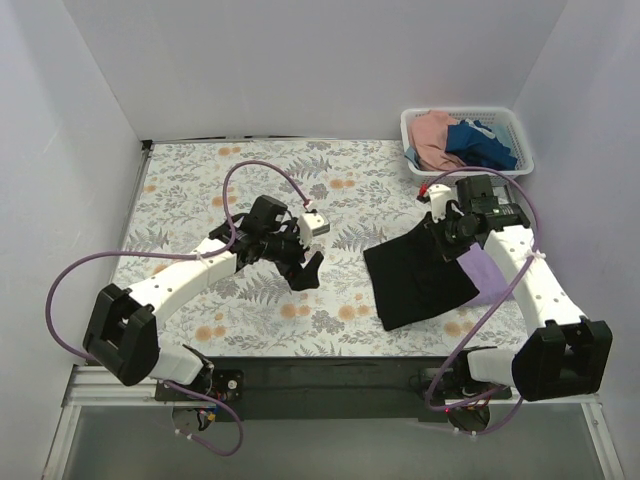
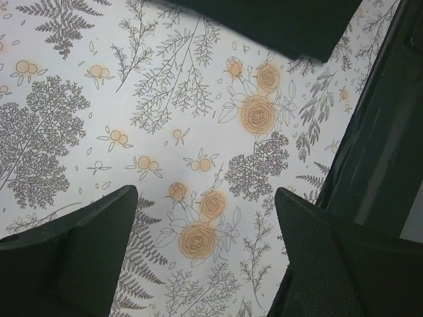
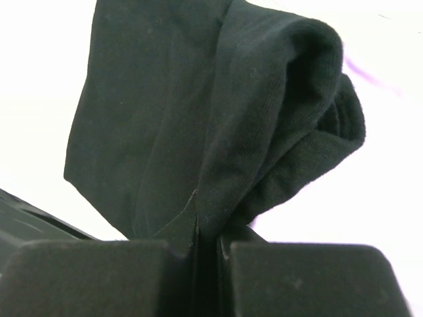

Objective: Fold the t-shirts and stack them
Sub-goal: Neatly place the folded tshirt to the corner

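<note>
The black t-shirt is folded and hangs from my right gripper, its lower part resting on the table at right centre. In the right wrist view the gripper is shut on the shirt's bunched edge. A lavender t-shirt lies under and to the right of it, mostly hidden by my right arm. Pink and dark blue shirts sit in the white basket. My left gripper is open and empty over the floral cloth, left of the black shirt; its fingers show bare cloth between them.
The table carries a floral-print cloth. The white basket stands at the back right corner. White walls enclose the left, back and right sides. A black strip runs along the near table edge. Purple cables loop off both arms.
</note>
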Controlling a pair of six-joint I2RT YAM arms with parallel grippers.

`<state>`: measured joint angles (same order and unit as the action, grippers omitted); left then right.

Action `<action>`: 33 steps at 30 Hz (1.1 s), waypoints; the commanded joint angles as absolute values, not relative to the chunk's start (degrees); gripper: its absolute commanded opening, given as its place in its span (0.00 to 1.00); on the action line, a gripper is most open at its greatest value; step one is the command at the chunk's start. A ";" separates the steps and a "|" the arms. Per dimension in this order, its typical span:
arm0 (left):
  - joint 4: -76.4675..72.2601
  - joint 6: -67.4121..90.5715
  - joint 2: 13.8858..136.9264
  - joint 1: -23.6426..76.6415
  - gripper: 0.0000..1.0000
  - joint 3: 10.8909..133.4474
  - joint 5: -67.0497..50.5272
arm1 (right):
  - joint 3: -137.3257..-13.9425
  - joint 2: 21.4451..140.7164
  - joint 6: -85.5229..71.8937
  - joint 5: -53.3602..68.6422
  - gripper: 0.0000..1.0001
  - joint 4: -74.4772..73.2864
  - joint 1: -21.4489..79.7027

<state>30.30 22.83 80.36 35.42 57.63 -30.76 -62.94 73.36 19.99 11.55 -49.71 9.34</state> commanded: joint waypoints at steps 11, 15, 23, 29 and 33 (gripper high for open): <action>33.13 20.30 75.24 35.07 0.86 56.87 -25.66 | -75.05 66.53 30.32 0.62 0.01 -62.66 7.30; 32.96 20.04 74.27 35.07 0.86 55.90 -24.87 | -78.39 66.62 30.41 0.27 0.01 -64.51 7.12; 33.05 19.42 72.42 35.07 0.86 54.23 -23.56 | -84.36 67.41 29.80 -1.67 0.01 -68.02 6.59; 32.96 18.99 71.81 35.07 0.86 53.79 -23.12 | -86.57 68.20 29.71 -2.72 0.01 -68.64 5.80; 33.05 18.98 71.63 35.07 0.87 53.96 -23.03 | -83.86 69.08 30.32 -2.38 0.01 -68.20 4.49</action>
